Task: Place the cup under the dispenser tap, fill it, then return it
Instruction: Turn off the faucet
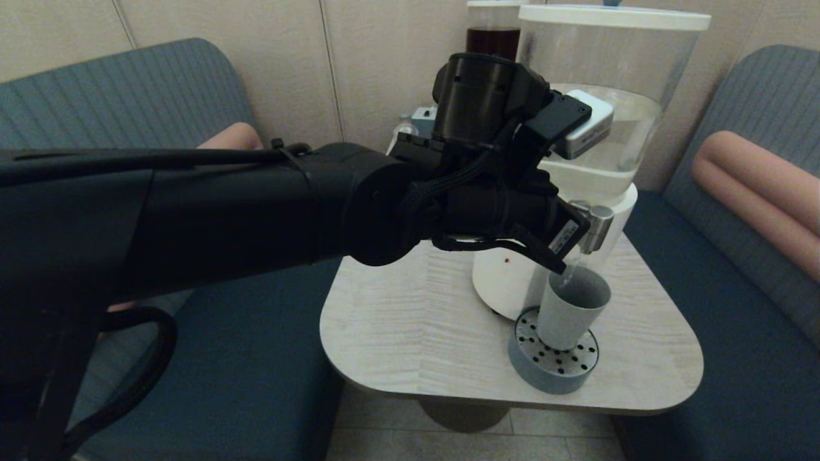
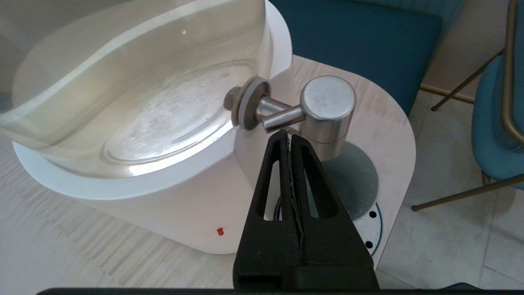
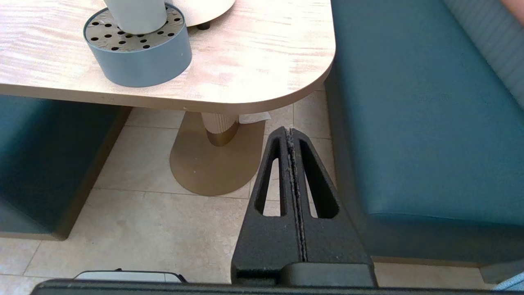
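The grey-blue cup (image 1: 570, 307) stands upright on a round perforated drip tray (image 1: 554, 368), directly below the brushed-steel dispenser tap (image 1: 599, 227). A thin clear streak runs from the spout down into the cup. My left gripper (image 1: 576, 221) is shut with nothing between its fingers. In the left wrist view its tips (image 2: 287, 133) press against the thin steel lever beside the tap (image 2: 327, 106), above the cup's open mouth (image 2: 356, 180). My right gripper (image 3: 290, 130) is shut and empty, low over the floor off the table's near corner. The cup's base (image 3: 135, 14) shows there on the tray (image 3: 139, 61).
The large dispenser has a white base (image 1: 506, 282) and a clear tank (image 1: 608, 83); a narrower dark-liquid dispenser (image 1: 492, 38) stands behind it. The small wooden table (image 1: 416, 320) sits between two blue benches (image 1: 737, 320). My left arm spans the view's left half.
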You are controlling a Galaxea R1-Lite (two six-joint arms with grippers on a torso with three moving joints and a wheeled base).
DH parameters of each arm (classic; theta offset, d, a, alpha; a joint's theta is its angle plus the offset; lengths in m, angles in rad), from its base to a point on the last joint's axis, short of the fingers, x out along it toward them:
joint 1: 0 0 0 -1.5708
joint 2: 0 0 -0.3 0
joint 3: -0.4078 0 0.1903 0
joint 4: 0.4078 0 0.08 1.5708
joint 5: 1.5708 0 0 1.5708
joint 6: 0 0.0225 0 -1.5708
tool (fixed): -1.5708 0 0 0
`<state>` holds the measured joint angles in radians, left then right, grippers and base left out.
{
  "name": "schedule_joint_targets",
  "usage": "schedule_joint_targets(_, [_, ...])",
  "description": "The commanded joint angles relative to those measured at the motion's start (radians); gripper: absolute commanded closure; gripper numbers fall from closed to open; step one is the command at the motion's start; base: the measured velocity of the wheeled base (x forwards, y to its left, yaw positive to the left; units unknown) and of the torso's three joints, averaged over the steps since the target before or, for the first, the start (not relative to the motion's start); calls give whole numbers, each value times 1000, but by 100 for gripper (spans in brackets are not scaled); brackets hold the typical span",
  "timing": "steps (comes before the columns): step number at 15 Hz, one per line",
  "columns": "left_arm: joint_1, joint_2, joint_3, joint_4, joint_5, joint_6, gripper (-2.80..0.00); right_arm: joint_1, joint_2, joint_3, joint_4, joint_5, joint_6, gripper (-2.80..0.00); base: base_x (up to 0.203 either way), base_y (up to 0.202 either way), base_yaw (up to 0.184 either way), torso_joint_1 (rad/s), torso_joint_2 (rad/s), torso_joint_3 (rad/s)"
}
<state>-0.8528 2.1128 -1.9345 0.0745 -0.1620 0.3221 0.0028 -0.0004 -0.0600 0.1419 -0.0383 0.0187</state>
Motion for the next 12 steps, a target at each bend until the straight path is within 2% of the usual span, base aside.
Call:
schedule_joint_targets(1, [1,0,0,0,-1,2,0,0,0,0,1,0,1,0,0,0,0,0,0,0])
schedule_joint_targets(12, [1,27,0,-68,1,2,0,0,0,0,1,0,0,0,0,0,0,0,0,0])
